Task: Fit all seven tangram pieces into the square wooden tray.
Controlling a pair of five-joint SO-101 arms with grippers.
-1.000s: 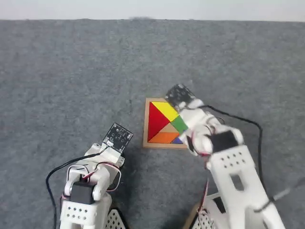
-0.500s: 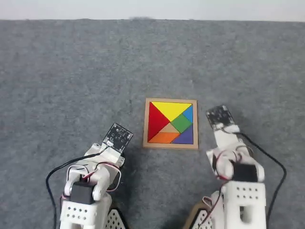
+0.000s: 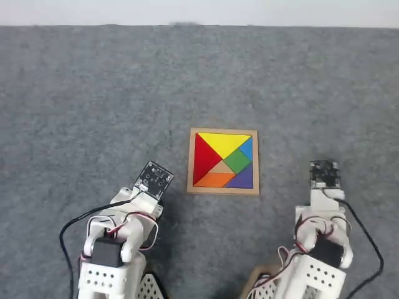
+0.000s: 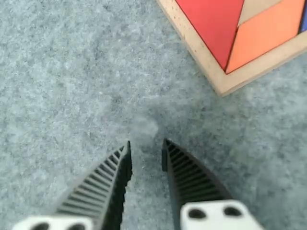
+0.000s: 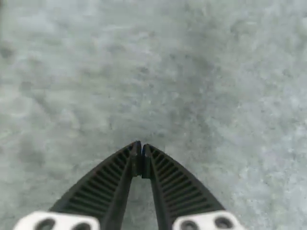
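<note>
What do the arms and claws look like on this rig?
The left arm and right arm are white plastic with dotted bases, black servos, and looping black and red wires. Each wrist carries a small black circuit board. The left claw and right claw are black, tapered, ridged inside, on white mounts.

I'm viewing from a fixed high camera looking steeply down over the whole tabletop (image 3: 93, 93), with both arms at the near edge. The left wrist camera is pointing down past the left claw (image 4: 146, 148), very near, and it's sharing the tray (image 4: 200, 48) corner with the high view. The right wrist camera is facing the tabletop close up past the right claw (image 5: 139, 153).
</note>
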